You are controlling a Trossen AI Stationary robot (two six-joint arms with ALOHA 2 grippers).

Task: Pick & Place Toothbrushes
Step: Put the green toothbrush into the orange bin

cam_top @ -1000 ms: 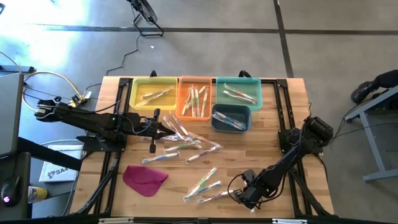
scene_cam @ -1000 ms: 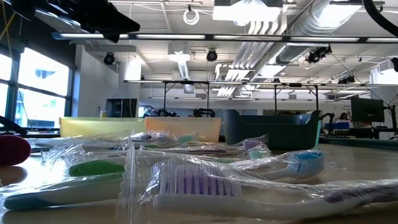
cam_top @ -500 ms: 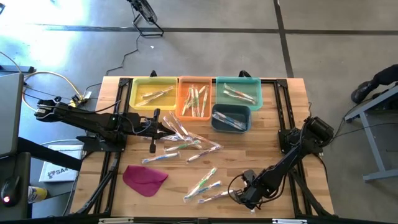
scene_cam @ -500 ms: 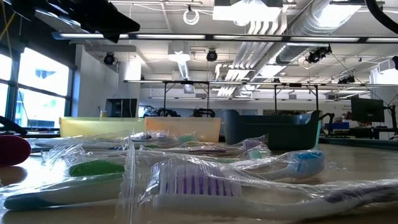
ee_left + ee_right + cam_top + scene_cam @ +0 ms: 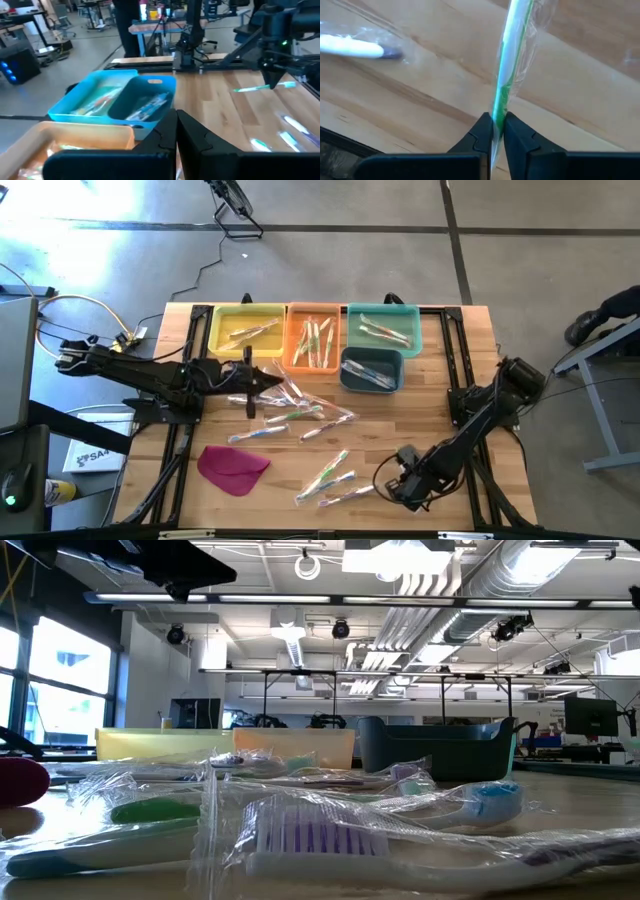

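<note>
Right end effector pinching a wrapped green-and-white toothbrush near the counter's front edge

The green-and-white toothbrush (image 5: 507,75), in a clear glossy wrapper, is clamped between the nearly closed fingers of the right end effector (image 5: 494,124), just above the counter (image 5: 580,95); the left wrist view shows it held level off the wood, which the high view barely resolves; other wrapped toothbrushes (image 5: 300,412) lie scattered mid-counter, more in the yellow bin (image 5: 222,316), orange bin (image 5: 297,311), teal bin (image 5: 412,311) and dark blue bin (image 5: 372,357); a magenta cloth (image 5: 232,468) lies front left; the left end effector (image 5: 262,383) hangs fully closed and empty over the scatter; large letters are readable on the white box at the left.
</note>
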